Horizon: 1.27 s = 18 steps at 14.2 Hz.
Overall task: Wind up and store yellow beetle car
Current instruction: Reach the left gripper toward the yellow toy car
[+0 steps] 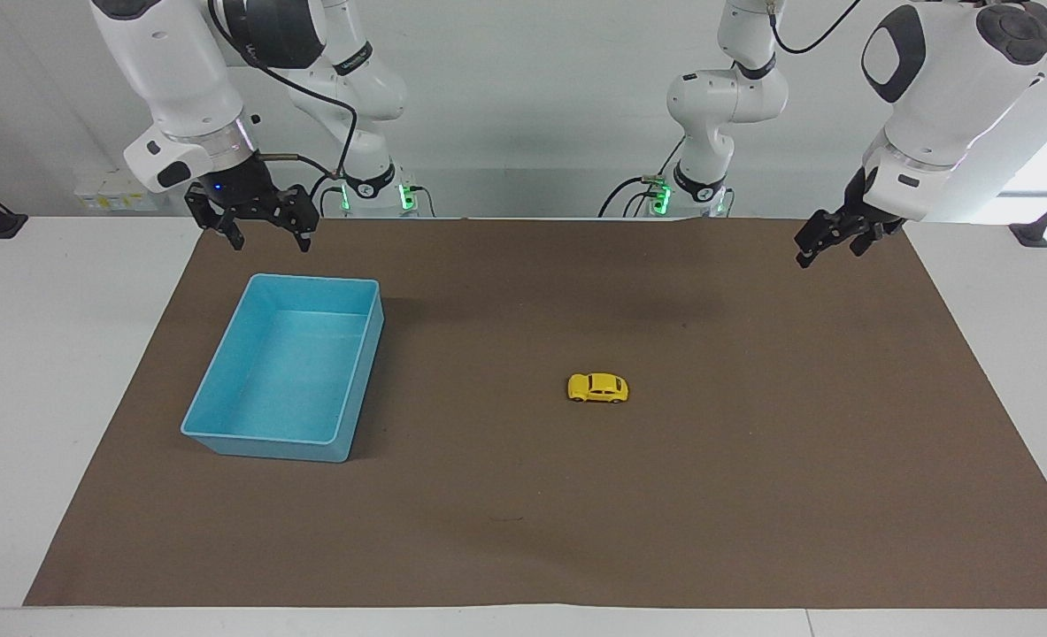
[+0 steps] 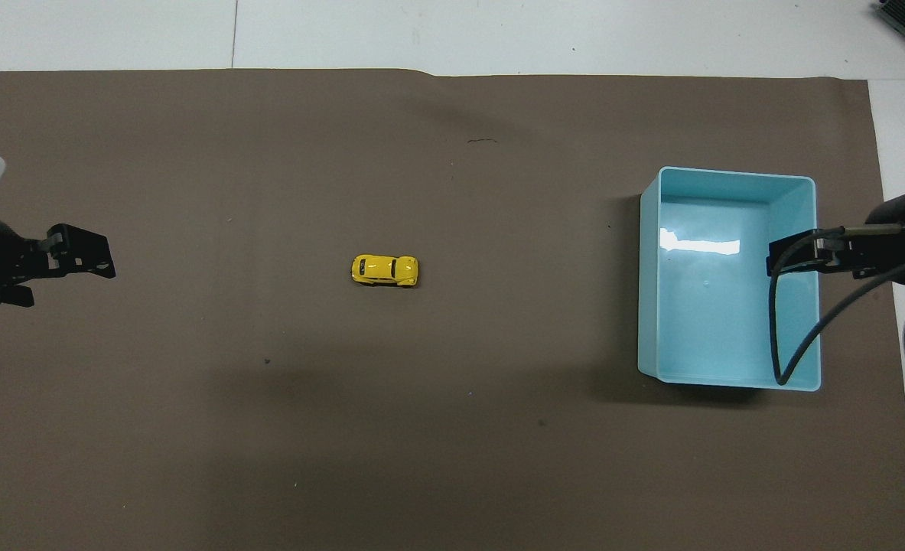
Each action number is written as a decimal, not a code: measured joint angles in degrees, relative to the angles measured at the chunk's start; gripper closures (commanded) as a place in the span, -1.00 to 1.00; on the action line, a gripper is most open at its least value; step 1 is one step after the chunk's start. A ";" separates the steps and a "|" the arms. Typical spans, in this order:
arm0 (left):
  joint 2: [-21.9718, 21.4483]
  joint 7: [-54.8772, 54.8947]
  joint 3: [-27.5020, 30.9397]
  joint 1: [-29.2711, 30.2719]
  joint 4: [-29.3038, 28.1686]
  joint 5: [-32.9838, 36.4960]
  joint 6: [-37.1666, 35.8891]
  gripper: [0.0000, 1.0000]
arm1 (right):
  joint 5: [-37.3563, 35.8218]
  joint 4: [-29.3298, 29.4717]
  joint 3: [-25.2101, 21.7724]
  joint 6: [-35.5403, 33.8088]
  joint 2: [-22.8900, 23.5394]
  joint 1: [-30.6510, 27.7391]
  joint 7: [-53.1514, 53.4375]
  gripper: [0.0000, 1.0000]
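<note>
A tiny glossy yellow beetle-shaped toy car (image 1: 597, 387) with dark windows sits upright on the brown-covered tabletop (image 1: 753, 495); left end effector (image 1: 828, 241) and right end effector (image 1: 268, 234) hang open, empty.

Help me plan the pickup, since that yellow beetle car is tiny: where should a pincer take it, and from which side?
Probably from straight above, pinching the yellow beetle car across its two long flanks. It sits on its wheels on the brown mat, lengthwise along the table, with a rounded roof that offers no hold. The open left pincer, over that end of the mat, seems handier.
</note>
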 measured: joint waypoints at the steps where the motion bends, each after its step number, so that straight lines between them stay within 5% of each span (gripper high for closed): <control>1: 0.00 -3.98 0.00 0.34 -0.64 0.00 1.04 -1.00 | 0.00 0.00 0.00 0.00 0.00 0.00 0.00 -1.00; 9: 1.53 -46.80 -1.21 -2.26 -4.49 -0.03 11.28 -1.00 | 0.00 0.00 0.00 0.00 0.00 0.00 0.00 -1.00; 18: 11.75 -86.47 -1.38 -11.86 -1.84 1.47 18.91 -1.00 | 0.00 0.00 0.00 0.00 0.00 0.00 0.00 -1.00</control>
